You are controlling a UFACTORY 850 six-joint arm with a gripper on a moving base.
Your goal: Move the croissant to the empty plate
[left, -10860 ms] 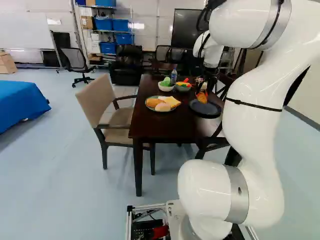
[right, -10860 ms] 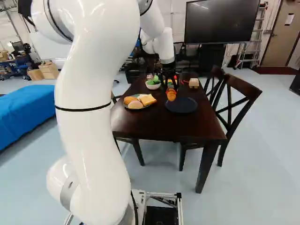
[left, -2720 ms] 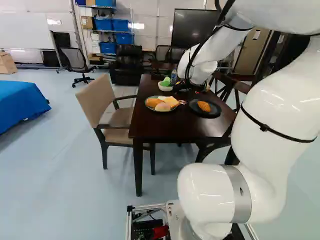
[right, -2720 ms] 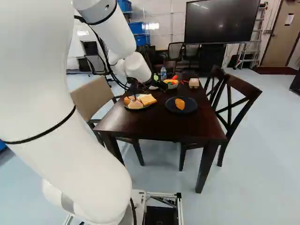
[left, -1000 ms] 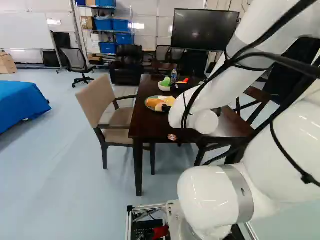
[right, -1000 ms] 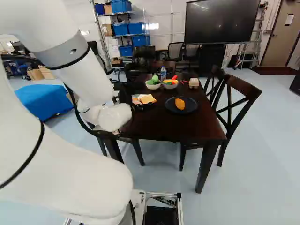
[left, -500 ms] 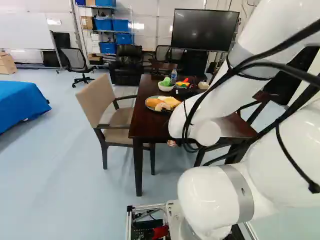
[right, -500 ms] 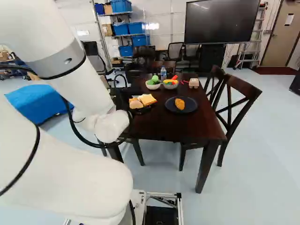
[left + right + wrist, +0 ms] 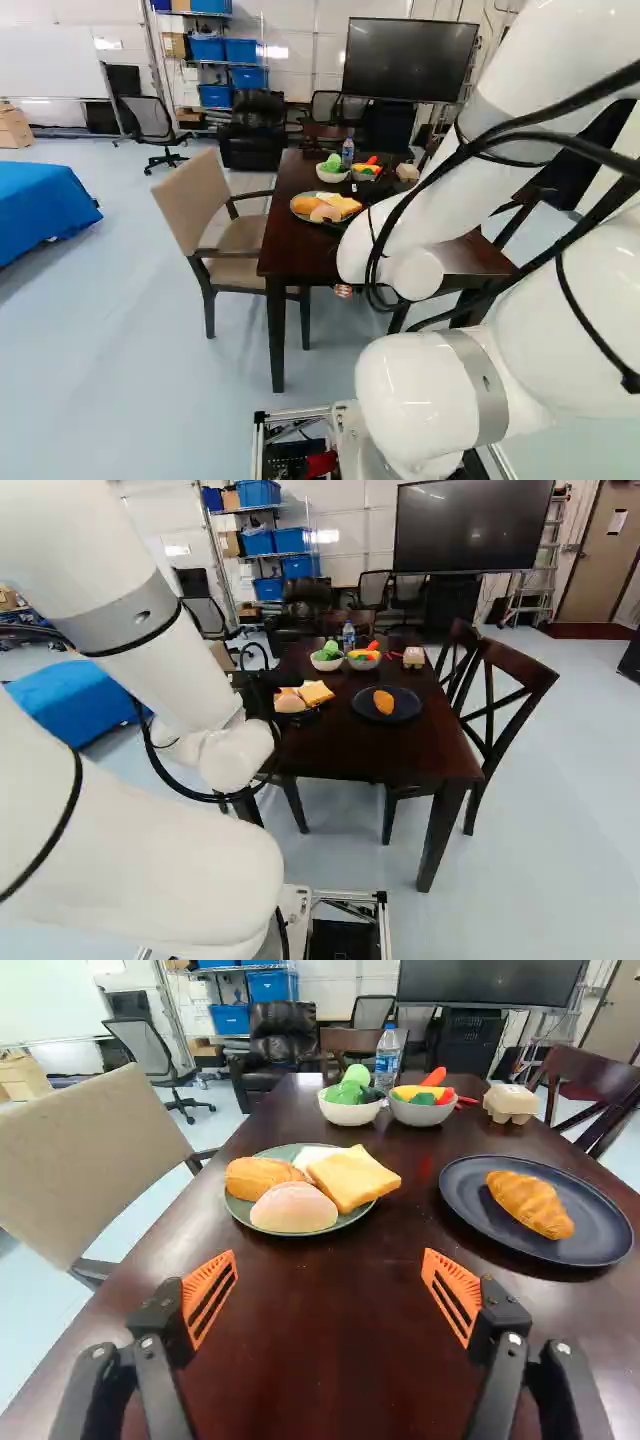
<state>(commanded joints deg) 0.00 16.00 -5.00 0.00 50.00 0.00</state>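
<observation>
okay, croissant (image 9: 530, 1203) lying near the middle of the dark plate (image 9: 460, 1200), right on its surface. in the left base view, hand (image 9: 343, 290) mostly hidden behind the arm (image 9: 415, 235), with a small orange bit showing near the table's close edge. in the wrist view, hand (image 9: 330, 1252) spread wide, orange pads (image 9: 210, 1295) well apart, bare tabletop visible between them. dark plate ahead and off to one side, apart from both pads, on the brown table (image 9: 330, 1350). green plate (image 9: 240, 1210) more nearly ahead, beside the dark plate but not touching, holding a brown roll (image 9: 262, 1175), a pink bun (image 9: 293, 1207) and a slice of toast (image 9: 353, 1177). farther along the table, white bowl (image 9: 350, 1115) of green vegetables just beside a grey bowl (image 9: 420, 1115) with yellow, green and red food. water bottle (image 9: 388, 1055) upright behind the bowls; egg carton (image 9: 510, 1102) near the grey bowl, beyond the dark plate
</observation>
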